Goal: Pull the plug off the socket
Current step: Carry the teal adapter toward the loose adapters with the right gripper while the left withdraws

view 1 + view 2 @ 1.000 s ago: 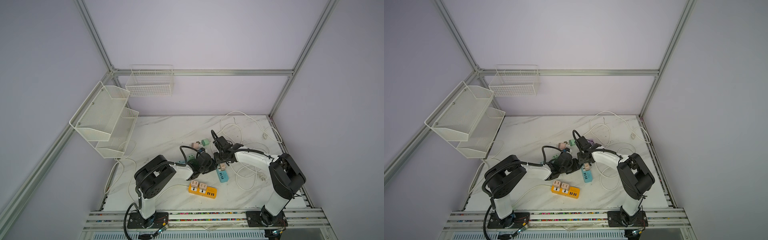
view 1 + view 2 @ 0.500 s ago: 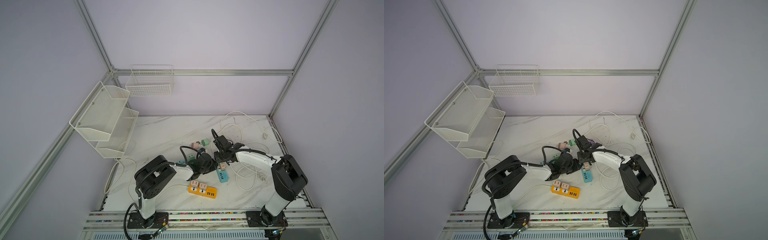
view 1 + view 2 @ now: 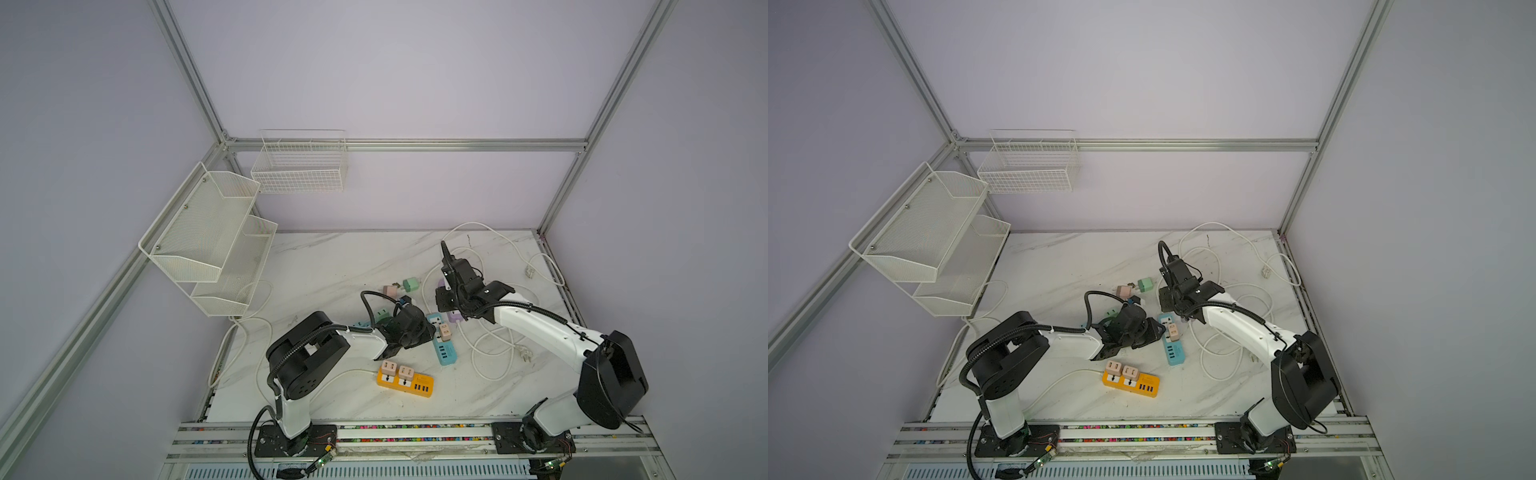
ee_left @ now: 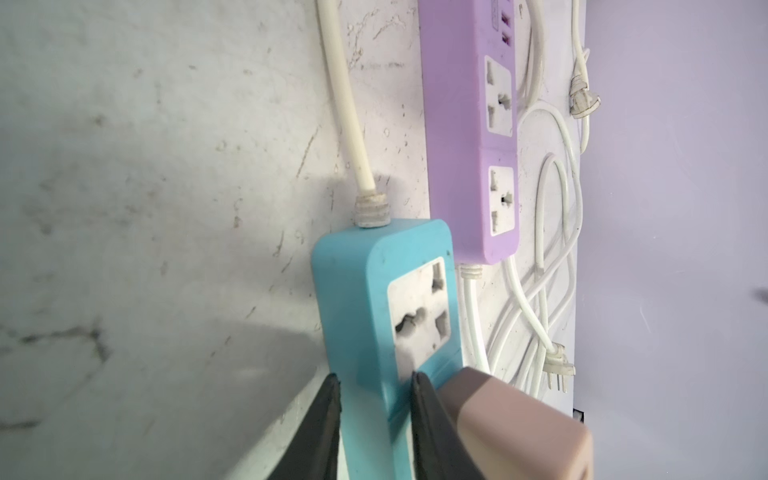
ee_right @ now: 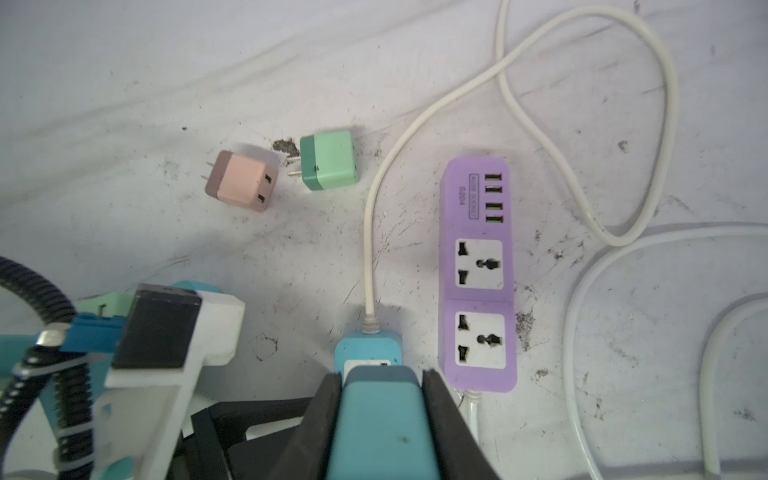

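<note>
The left arm (image 3: 365, 344) and right arm (image 3: 540, 328) are built of white links joined by bulky black joint housings (image 3: 309, 361). Ribbed black cable (image 5: 75, 407) is tied along them. Black base plates (image 3: 291, 441) are seen at the lower edge, with what may be small green circuit boards (image 3: 326, 458) wired beneath. The left hand (image 4: 374, 378) and right hand (image 5: 382, 376) are fitted with black wedge-shaped fingers (image 4: 322, 432).

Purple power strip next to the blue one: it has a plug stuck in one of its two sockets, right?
Not quite. Both sockets of the purple power strip are empty, as the right wrist view shows. It does lie next to the blue power strip.
</note>
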`<state>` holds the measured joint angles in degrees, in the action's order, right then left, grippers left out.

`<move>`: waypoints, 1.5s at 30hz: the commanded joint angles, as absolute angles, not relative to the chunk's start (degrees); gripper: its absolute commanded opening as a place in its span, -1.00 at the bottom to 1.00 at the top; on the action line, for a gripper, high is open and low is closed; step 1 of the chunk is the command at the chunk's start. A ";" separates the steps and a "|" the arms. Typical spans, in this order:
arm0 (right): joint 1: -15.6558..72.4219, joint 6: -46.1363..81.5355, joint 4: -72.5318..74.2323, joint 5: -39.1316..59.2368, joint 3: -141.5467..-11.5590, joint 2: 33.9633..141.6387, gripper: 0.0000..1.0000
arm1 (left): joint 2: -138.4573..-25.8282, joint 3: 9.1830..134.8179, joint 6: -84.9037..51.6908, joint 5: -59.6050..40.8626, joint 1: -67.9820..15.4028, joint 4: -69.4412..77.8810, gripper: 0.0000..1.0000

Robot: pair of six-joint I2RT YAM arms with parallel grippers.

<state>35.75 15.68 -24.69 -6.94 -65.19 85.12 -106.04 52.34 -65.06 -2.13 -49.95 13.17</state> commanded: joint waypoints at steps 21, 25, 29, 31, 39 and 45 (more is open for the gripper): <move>30.24 26.61 0.30 15.97 -53.86 86.96 -1.00 | -83.84 54.38 -53.68 8.78 -49.50 -4.85 -0.34; 30.23 29.17 4.60 18.63 -53.61 91.24 -1.00 | -79.13 53.19 -51.28 10.23 -49.44 -7.33 -0.28; 30.24 30.96 7.99 20.36 -54.44 95.04 -1.00 | -76.70 52.15 -49.66 10.62 -49.04 -9.71 -0.22; 30.23 31.58 9.60 21.43 -54.95 97.23 -1.00 | -75.59 51.41 -49.61 10.79 -48.95 -10.28 -0.19; 31.29 31.73 12.57 24.07 -59.59 104.56 -0.96 | -73.42 47.65 -50.33 10.13 -48.70 -8.70 -0.09; 31.99 32.46 13.62 24.71 -61.85 108.22 -0.92 | -74.42 47.20 -50.70 8.63 -48.56 -8.00 -0.03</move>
<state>31.48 31.46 10.96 23.70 -60.27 107.11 -74.89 49.63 -51.37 9.15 -48.86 -9.54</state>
